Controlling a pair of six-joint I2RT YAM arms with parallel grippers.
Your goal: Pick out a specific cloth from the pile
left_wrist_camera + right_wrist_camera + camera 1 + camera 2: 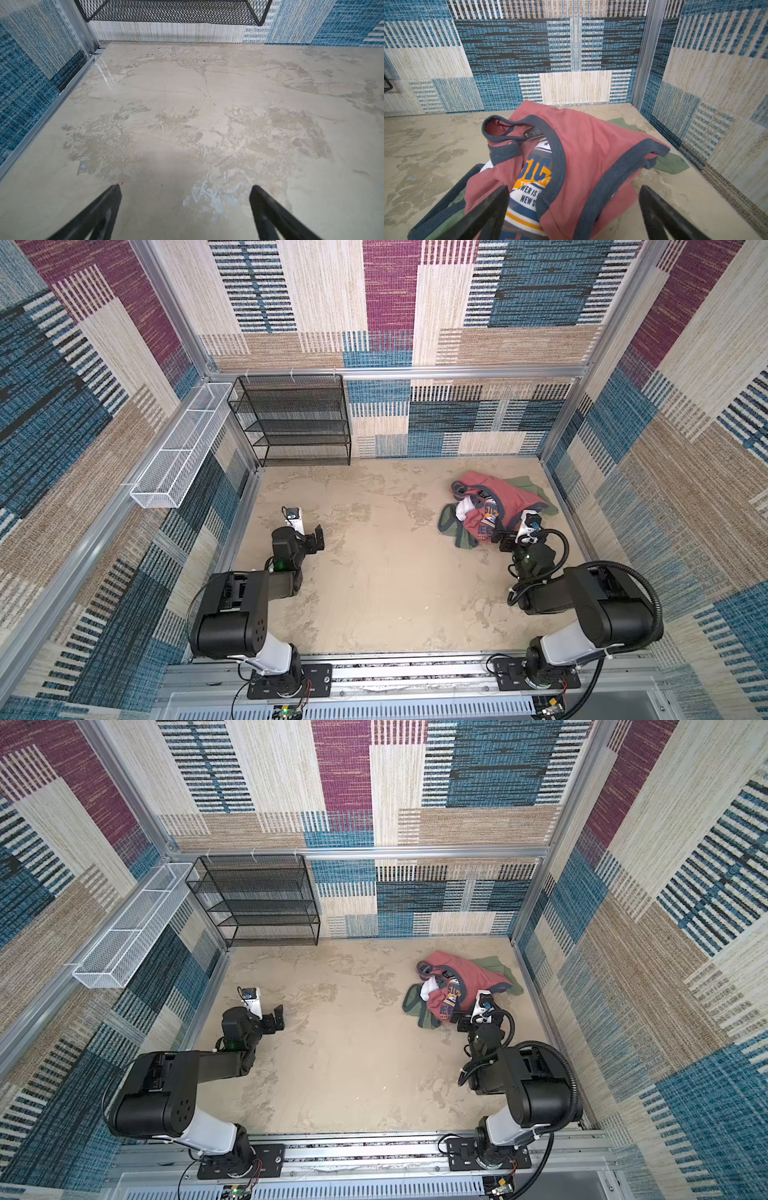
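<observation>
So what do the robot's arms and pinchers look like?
Both arms are chunky black links with white shells near the bases and a small green light partway up. The right arm carries a ribbed black cable hose; the left arm shows thin wires at its base. The left gripper and right gripper each have two flat black fingers, with a white camera block behind.

I see the black left parallel gripper (186,209) with jaws spread wide, empty. Black right parallel gripper (574,212) likewise wide apart, arm reaching forward, nothing clamped.
</observation>
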